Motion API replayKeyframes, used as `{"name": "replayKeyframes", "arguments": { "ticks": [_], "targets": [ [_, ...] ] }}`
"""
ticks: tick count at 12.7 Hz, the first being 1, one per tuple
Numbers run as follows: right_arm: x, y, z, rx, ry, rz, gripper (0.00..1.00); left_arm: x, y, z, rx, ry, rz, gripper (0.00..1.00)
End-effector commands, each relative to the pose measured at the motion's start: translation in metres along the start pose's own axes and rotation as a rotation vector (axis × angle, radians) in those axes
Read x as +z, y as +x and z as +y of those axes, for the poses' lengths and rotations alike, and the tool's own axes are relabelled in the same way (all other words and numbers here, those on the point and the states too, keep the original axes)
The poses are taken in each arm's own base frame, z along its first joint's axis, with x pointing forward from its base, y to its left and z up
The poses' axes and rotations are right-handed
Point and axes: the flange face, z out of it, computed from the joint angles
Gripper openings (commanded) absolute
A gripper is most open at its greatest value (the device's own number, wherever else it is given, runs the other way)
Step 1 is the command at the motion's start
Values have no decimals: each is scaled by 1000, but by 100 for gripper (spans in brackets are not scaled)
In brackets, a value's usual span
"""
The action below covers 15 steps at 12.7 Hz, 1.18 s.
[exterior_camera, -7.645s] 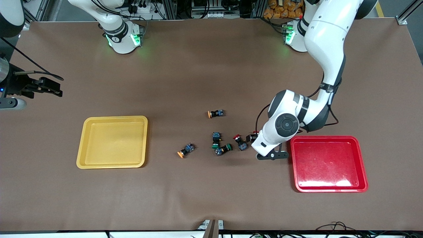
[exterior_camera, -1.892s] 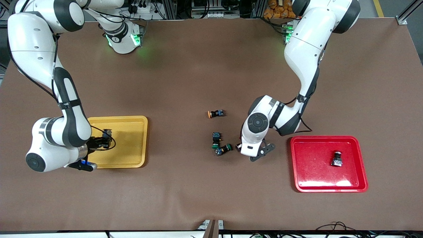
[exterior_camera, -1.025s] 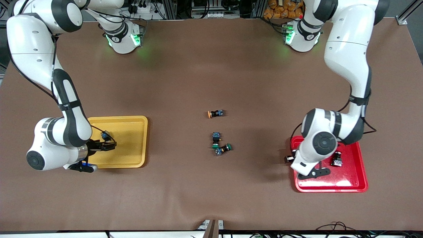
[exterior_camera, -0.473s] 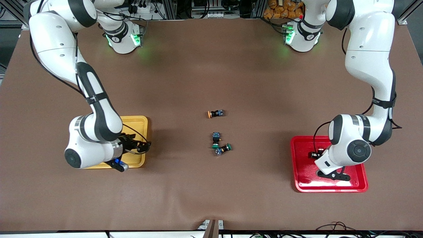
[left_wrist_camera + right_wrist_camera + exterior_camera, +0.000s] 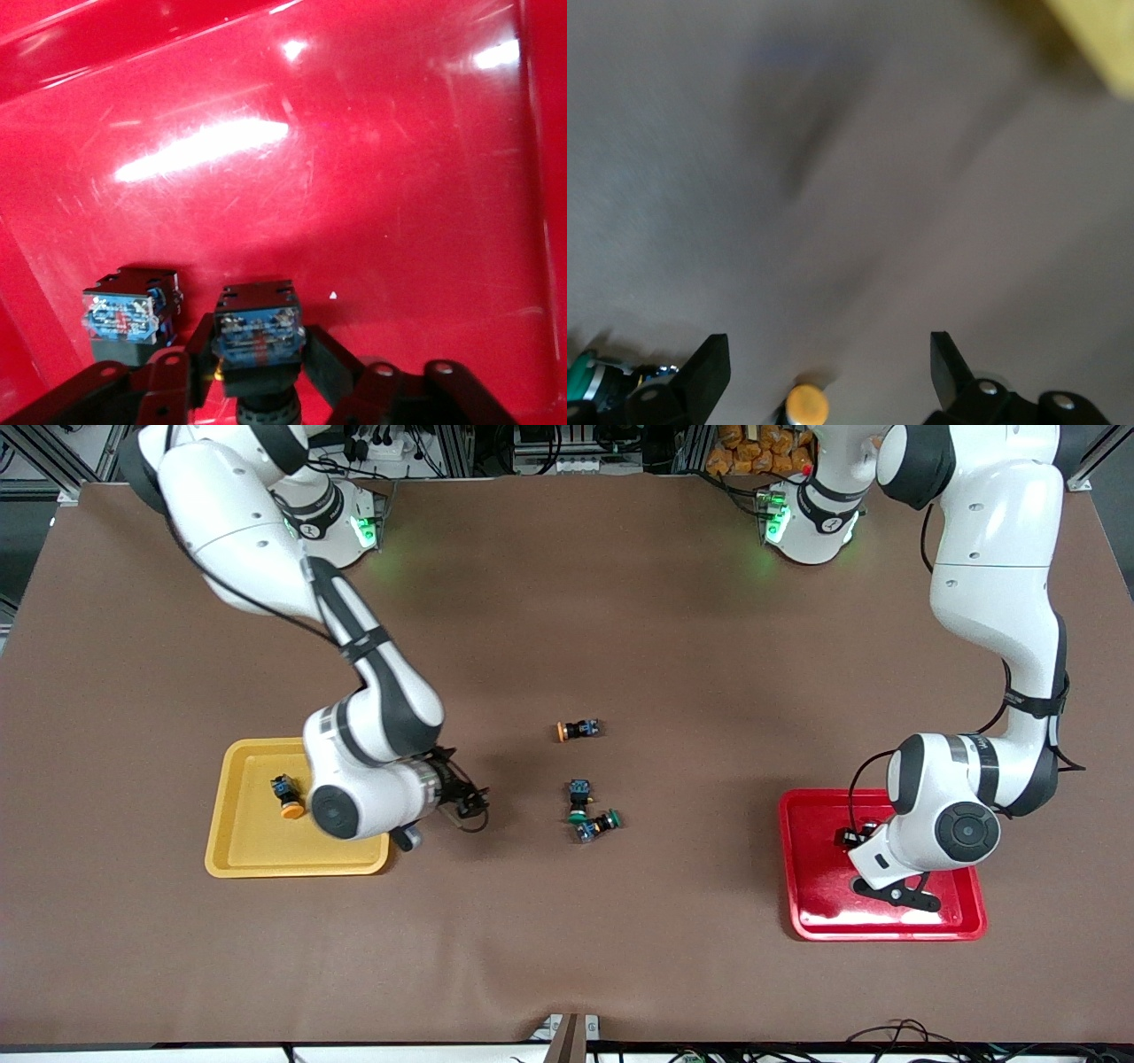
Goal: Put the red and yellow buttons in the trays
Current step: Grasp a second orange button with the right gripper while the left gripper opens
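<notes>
Left hand (image 5: 257,372): over the red tray (image 5: 961,921), fingers opening to let go of a button (image 5: 259,332). A second button (image 5: 131,312) sits in the tray just beside it.

Right hand (image 5: 469,802): over the counter (image 5: 620,602) beside the yellow tray (image 5: 230,850), fingers spread wide, empty. One yellow button (image 5: 285,795) lies in that tray. Another yellow button (image 5: 578,730) lies mid-counter, farther from the front camera than two green buttons (image 5: 589,810).

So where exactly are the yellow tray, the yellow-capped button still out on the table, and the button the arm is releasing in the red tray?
yellow tray (image 5: 232,859): front view, bare floor near its rim.
yellow-capped button (image 5: 577,730): front view, its black body.
button being released: left wrist view, its blue-grey base.
</notes>
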Motion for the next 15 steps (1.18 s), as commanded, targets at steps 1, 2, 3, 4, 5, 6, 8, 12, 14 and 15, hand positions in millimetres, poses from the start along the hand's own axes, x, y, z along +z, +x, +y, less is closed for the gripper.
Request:
{"name": "replayKeyframes", "arguments": {
  "ticks": [1, 2, 3, 4, 5, 6, 8, 12, 14, 15],
  "targets": [
    [16, -58, -8, 127, 0, 11, 100, -13, 3, -3, 20, 21, 17, 100],
    [32, -92, -15, 135, 32, 33, 100, -19, 3, -5, 16, 22, 28, 100],
    [46, -110, -20, 116, 62, 44, 100, -29, 4, -7, 11, 19, 43, 100],
    [58, -133, -23, 94, 85, 54, 100, -43, 5, -6, 3, 15, 63, 100],
    [61, -140, -23, 86, 89, 54, 100, -68, 5, -6, -16, 12, 97, 100],
    [63, -141, -23, 108, 86, 53, 100, -89, 3, -9, -34, 1, 128, 100],
    [85, -167, -18, 125, 59, 64, 100, -131, -2, -14, -84, -5, 181, 100],
    [105, -170, -19, 142, 89, 73, 100, -214, -26, -22, -151, -7, 222, 100],
    [117, -176, -21, 133, 119, 77, 100, -260, -53, -26, -170, -43, 197, 100],
    [123, -176, -21, 133, 114, 79, 100, -280, -66, -28, -179, -59, 191, 100]
  ]
}}
